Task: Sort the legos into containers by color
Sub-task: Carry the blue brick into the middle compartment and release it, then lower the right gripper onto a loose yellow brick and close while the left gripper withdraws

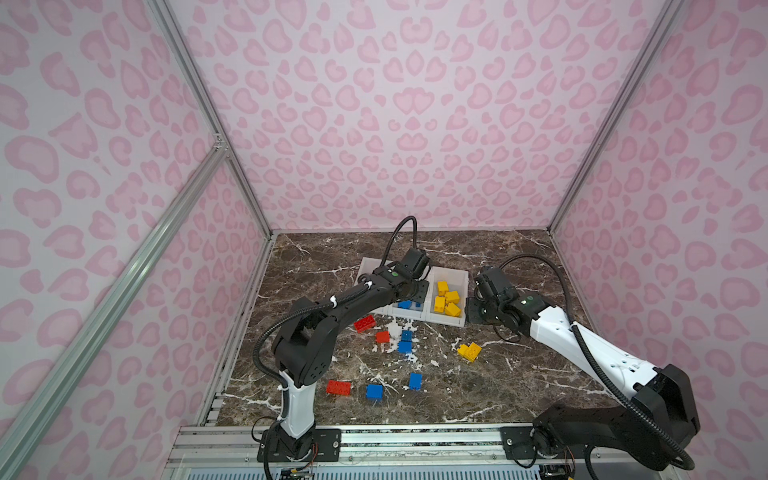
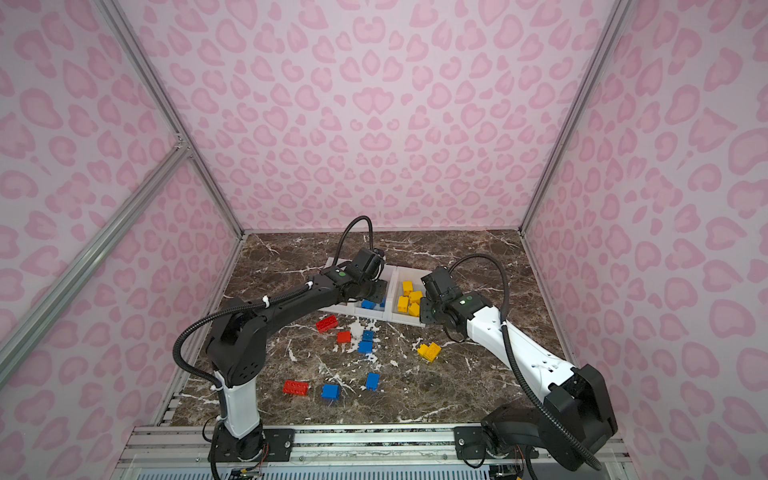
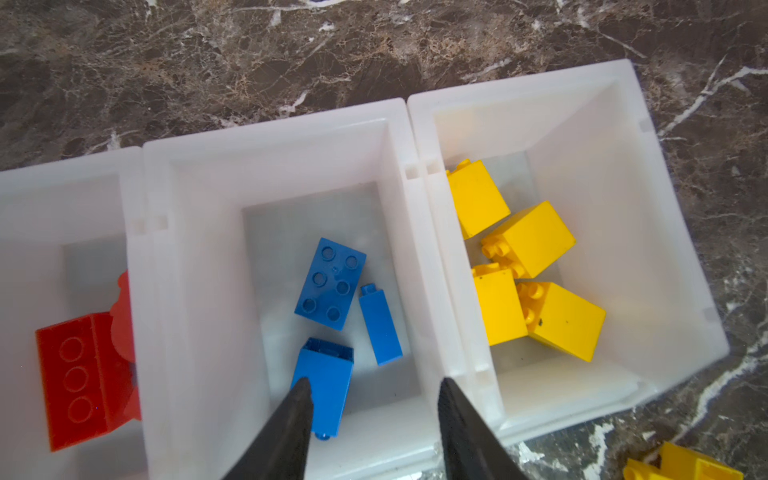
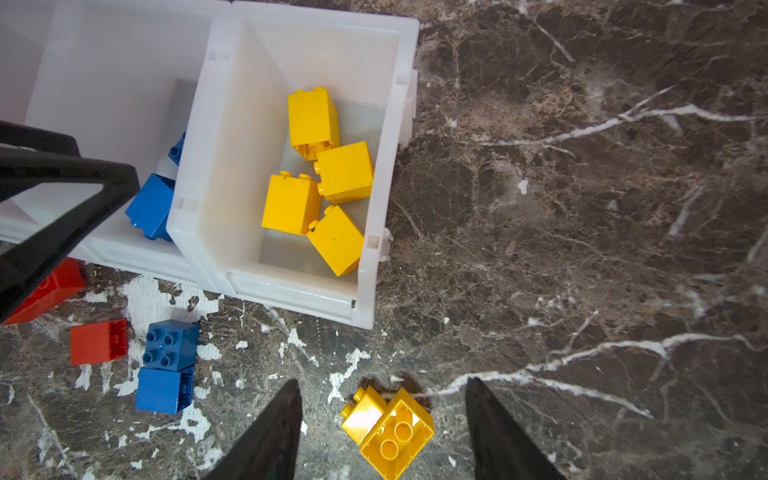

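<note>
Three joined white containers (image 1: 451,275) stand at the back. In the left wrist view the left bin holds a red lego (image 3: 83,374), the middle bin (image 3: 266,137) holds three blue legos (image 3: 330,284), and the right bin holds several yellow ones (image 3: 528,239). My left gripper (image 3: 374,380) hangs open over the middle bin, with one blue brick (image 3: 328,382) lying loose below one fingertip. My right gripper (image 4: 382,381) is open above the table beside the right bin, over two yellow bricks (image 4: 390,432) lying against each other. It grips nothing.
Loose legos lie on the marble table in front of the bins: red ones (image 1: 365,324) (image 1: 382,336) (image 1: 338,387), blue ones (image 1: 404,347) (image 1: 374,391) (image 1: 414,381) and the yellow pair (image 1: 469,351). Pink walls enclose the table on three sides.
</note>
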Controlling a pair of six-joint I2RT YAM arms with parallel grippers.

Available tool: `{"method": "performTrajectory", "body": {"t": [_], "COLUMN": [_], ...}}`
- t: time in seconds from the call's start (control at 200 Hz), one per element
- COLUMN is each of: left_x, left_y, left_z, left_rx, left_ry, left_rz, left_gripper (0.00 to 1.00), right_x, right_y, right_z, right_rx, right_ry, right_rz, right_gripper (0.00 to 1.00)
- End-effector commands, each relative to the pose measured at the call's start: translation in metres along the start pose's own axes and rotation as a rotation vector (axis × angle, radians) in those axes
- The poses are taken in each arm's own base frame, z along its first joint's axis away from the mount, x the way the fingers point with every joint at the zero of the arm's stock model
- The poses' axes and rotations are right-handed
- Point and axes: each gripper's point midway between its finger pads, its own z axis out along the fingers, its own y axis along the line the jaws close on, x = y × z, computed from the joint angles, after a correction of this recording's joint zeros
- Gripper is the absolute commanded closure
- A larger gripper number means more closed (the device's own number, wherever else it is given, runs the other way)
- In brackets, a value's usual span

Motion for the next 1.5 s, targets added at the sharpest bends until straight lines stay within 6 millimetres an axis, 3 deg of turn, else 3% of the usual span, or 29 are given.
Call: {"method": "performTrajectory", "body": {"t": [0.0,0.4,0.435,0.825,1.07,1.5], "left_x": [-0.006,-0.002,0.01,0.05,0.079,0.097], "left_y": [0.001,0.008,0.011,0.021,0.027,0.025], "left_z": [-0.007,-0.041,-0.039,-0.065,-0.071,-0.073], "left_rx": [0.003,0.015,0.01,0.034,0.04,0.041], "left_ry": [-0.036,-0.096,-0.077,-0.077,-0.057,-0.042], "left_rz": [-0.022,-0.058,-0.059,-0.129,-0.163,-0.186], "left_gripper": [0.48,0.48,0.48,0.48,0.48,0.48], "right_x": [0.007,0.037,0.04,0.081,0.092,0.117], "right_y": [-0.006,-0.017,-0.018,-0.025,-0.02,-0.028], "right_z": [0.003,0.014,0.016,0.038,0.054,0.06], "right_rx": [0.025,0.048,0.05,0.074,0.083,0.136], "right_ry": [0.02,0.071,0.076,0.131,0.154,0.19], "right_rz": [0.004,0.03,0.038,0.144,0.179,0.191], "right_gripper": [0.37,0.36,0.35,0.33,0.33,0.45]}}
